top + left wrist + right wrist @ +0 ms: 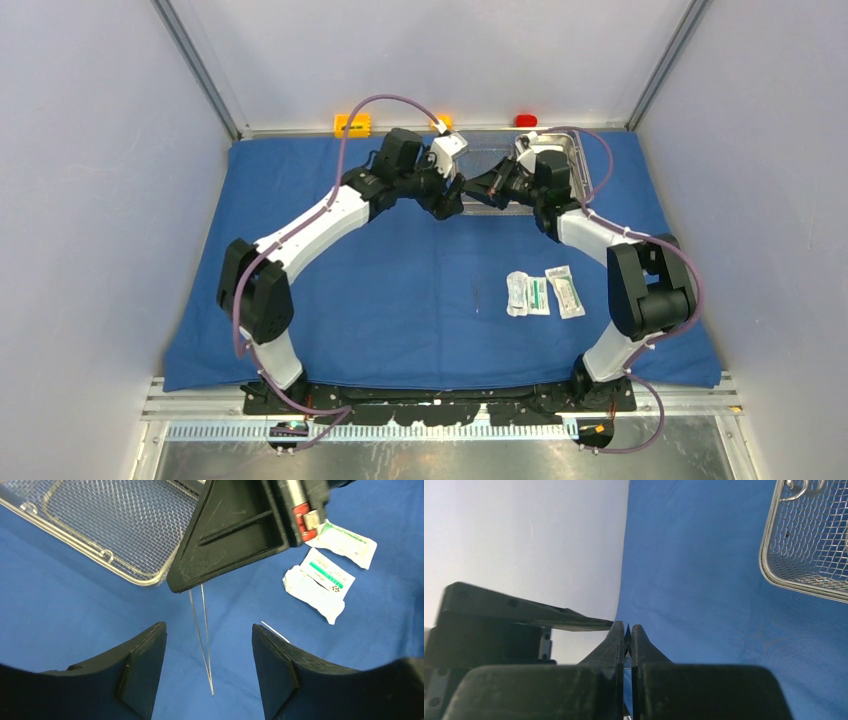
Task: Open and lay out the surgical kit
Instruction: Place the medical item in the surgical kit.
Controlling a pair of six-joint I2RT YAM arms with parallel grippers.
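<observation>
The blue cloth [400, 300] lies spread flat over the table. My right gripper [480, 186] is shut on thin steel forceps [210, 677], which hang tips-down above the cloth; in its own wrist view [628, 626] the jaws are pressed together. My left gripper [452, 205] is open and empty, and in its wrist view [207, 626] its fingers stand either side of the hanging forceps without touching them. The steel mesh tray [100, 525] sits at the back [488, 160], with the steel pan [575, 165] inside it. White-green packets [540, 293] lie front right.
Another thin steel instrument [475, 297] lies on the cloth left of the packets. Small orange [352, 124], yellow [441, 124] and red [526, 120] blocks sit behind the cloth's back edge. Grey walls close in both sides and the back.
</observation>
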